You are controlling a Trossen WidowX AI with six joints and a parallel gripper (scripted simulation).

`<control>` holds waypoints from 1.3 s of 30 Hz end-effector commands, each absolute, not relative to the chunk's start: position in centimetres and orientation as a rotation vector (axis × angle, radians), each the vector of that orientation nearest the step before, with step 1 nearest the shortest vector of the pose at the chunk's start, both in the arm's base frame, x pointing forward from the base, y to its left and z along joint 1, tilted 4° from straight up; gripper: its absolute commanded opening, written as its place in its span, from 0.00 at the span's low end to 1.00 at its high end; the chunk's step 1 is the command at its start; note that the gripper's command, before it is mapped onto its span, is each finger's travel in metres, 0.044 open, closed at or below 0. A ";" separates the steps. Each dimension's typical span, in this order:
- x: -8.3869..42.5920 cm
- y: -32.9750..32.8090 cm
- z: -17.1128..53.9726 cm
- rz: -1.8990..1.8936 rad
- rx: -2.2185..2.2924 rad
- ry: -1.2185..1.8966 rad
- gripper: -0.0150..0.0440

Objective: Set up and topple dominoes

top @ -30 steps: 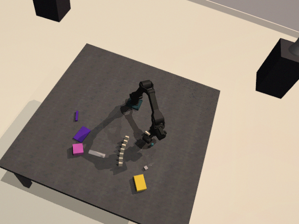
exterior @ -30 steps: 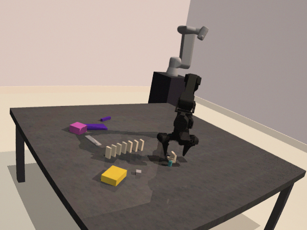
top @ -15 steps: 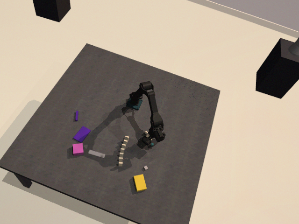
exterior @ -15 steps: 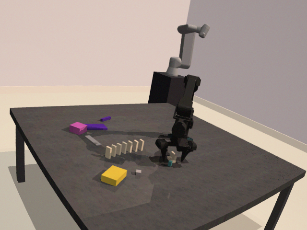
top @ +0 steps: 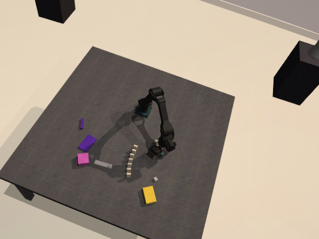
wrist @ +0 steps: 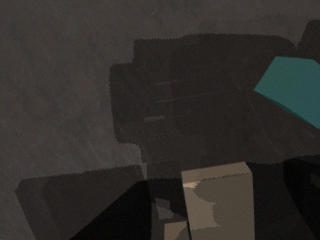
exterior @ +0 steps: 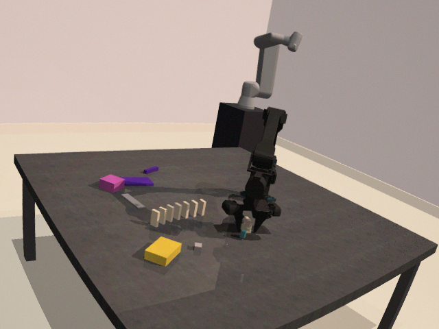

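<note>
Black gripper [top: 161, 149] [exterior: 247, 230] [wrist: 216, 180] astride loose cream rectangular dominoes [top: 156, 142] [exterior: 247, 222] [wrist: 222, 207], right of centre in exterior frame.
Fingers apart, dominoes between them, lower centre of wrist frame; can't tell if either finger touches.

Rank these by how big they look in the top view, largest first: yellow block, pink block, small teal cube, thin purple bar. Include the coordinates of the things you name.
1. Yellow block [top: 149, 194] [exterior: 162, 250]
2. Pink block [top: 82, 158] [exterior: 111, 183]
3. Thin purple bar [top: 81, 123] [exterior: 151, 170]
4. Small teal cube [top: 162, 154] [exterior: 243, 234] [wrist: 292, 87]
</note>
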State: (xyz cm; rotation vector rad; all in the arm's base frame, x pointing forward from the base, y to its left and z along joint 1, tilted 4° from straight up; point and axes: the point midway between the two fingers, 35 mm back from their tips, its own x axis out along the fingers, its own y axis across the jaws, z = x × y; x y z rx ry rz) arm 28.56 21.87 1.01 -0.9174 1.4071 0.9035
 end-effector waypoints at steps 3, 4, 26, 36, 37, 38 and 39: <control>28.5 21.9 0.9 0.910 -0.919 1.407 0.44; 28.5 21.9 0.9 0.910 -0.919 1.407 0.44; 28.9 23.0 13.9 0.911 -0.918 1.407 0.44; 29.1 22.9 16.9 0.906 -0.914 1.409 0.44; 29.4 22.0 17.0 0.888 -0.898 1.416 0.44; 29.9 20.4 17.2 0.859 -0.871 1.427 0.44; 30.3 18.6 17.3 0.823 -0.839 1.441 0.44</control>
